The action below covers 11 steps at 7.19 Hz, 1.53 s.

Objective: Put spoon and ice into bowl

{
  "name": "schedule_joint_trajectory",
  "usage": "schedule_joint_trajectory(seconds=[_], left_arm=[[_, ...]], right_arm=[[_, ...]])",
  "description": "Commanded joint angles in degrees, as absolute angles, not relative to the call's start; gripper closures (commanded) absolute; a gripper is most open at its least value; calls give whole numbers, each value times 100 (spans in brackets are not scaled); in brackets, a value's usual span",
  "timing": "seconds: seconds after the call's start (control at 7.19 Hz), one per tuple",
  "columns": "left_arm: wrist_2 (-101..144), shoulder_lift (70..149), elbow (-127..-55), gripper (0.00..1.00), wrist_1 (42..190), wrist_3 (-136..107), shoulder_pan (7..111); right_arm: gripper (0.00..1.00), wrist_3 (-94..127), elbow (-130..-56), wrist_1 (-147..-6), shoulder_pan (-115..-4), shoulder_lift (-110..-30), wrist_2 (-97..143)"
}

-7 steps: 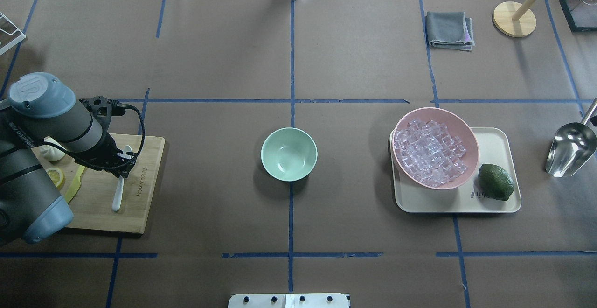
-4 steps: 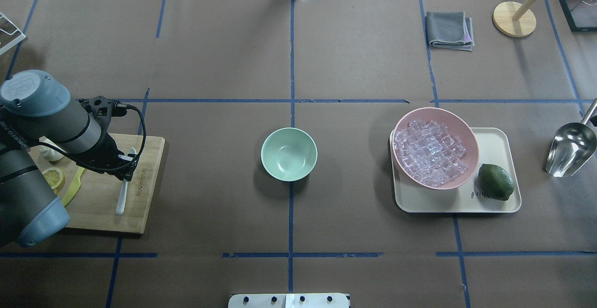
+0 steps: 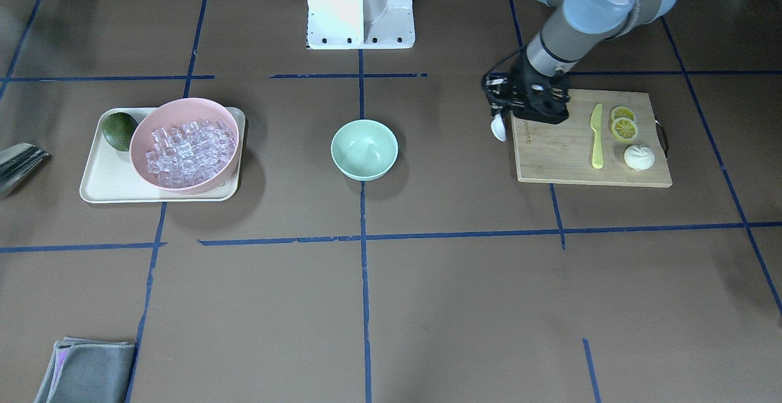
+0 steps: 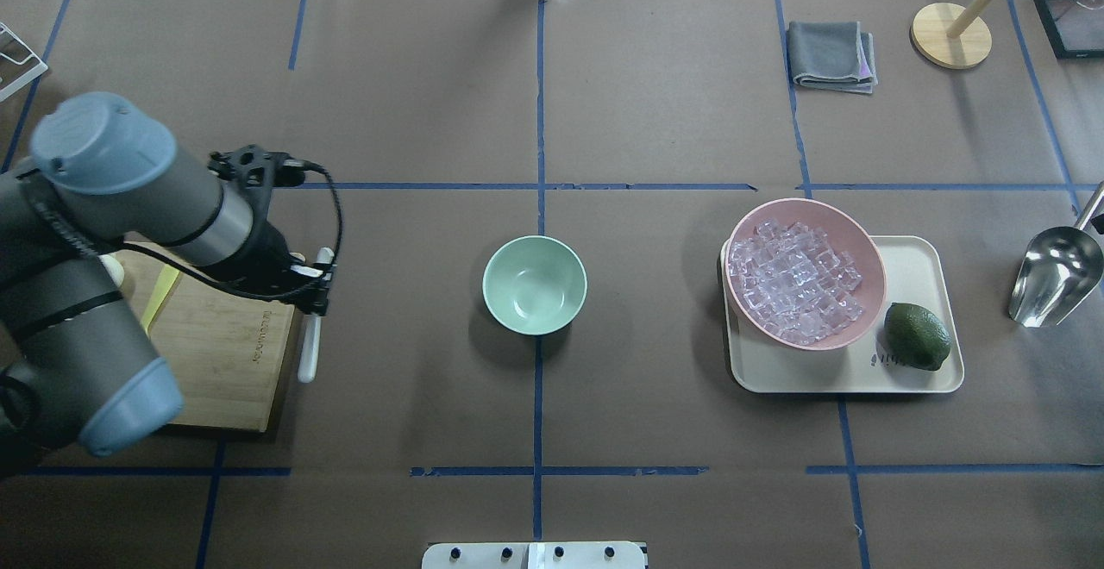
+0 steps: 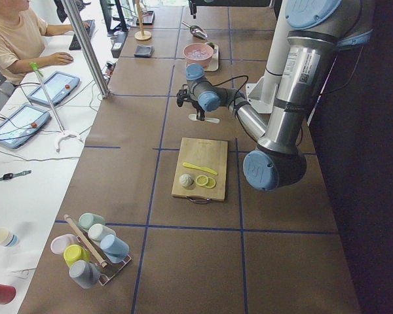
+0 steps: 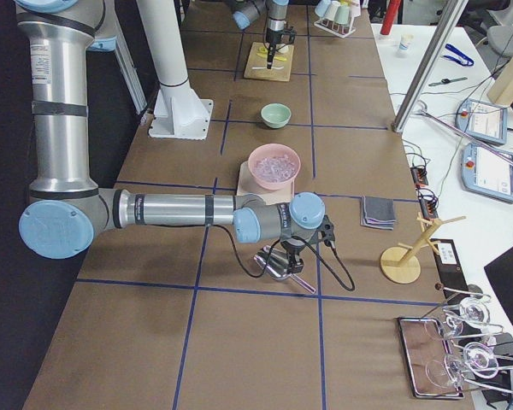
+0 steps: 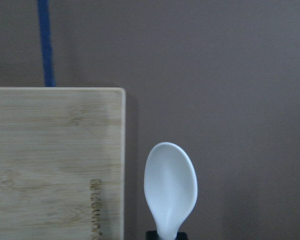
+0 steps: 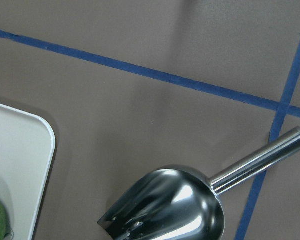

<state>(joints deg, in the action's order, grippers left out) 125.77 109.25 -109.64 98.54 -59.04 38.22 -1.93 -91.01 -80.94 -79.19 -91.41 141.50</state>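
Observation:
My left gripper (image 4: 312, 289) is shut on the white spoon (image 4: 309, 347), which it holds in the air just past the right edge of the wooden cutting board (image 4: 224, 353). The spoon's scoop shows in the left wrist view (image 7: 171, 190) and in the front view (image 3: 498, 127). The mint-green bowl (image 4: 535, 284) stands empty at the table's middle, to the right of the spoon. The ice (image 4: 793, 280) fills the pink bowl (image 4: 873, 252) on a cream tray (image 4: 918, 259). My right gripper shows only in the exterior right view (image 6: 286, 256), above a metal scoop (image 8: 175, 205); it is open.
An avocado (image 4: 917, 336) lies on the tray. A yellow-green knife (image 3: 596, 135), lemon slices (image 3: 623, 125) and a white bun (image 3: 639, 157) lie on the cutting board. A grey cloth (image 4: 831, 54) and a wooden stand (image 4: 950, 34) are at the far right.
My left arm has lifted the spoon off the cutting board and carried it right, past the board's edge toward the mint-green bowl. The metal scoop and the bowls have not moved.

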Motion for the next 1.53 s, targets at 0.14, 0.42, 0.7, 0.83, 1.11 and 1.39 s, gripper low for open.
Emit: schedule_joint_trajectory(seconds=[0.14,0.42,0.7,0.83,1.11,1.39], left_arm=[[12018,12073,-10364,100,9844,-6337,3220],[11516,12986,-9584,100,9896,-6696,2911],[11382,13244,-9378,100,9914,-6741,2883],[11382,13419,-9230,100,9914,-6741,2874],[11373,13465,-9158,97,9923,-6732,2883],[11373,13465,-9080,83,9975,-6732,2883]], right_arm=[[0,-193,-9105,-8095,-7919,-9149,14159],[0,-193,-9097,-8095,-7919,-9149,14168],[0,-193,-9114,-8095,-7928,-9158,14194],[0,-193,-9106,-8095,-7919,-9158,14194],[0,-193,-9114,-8086,-7919,-9158,14186],[0,-193,-9106,-8095,-7919,-9150,14186]])
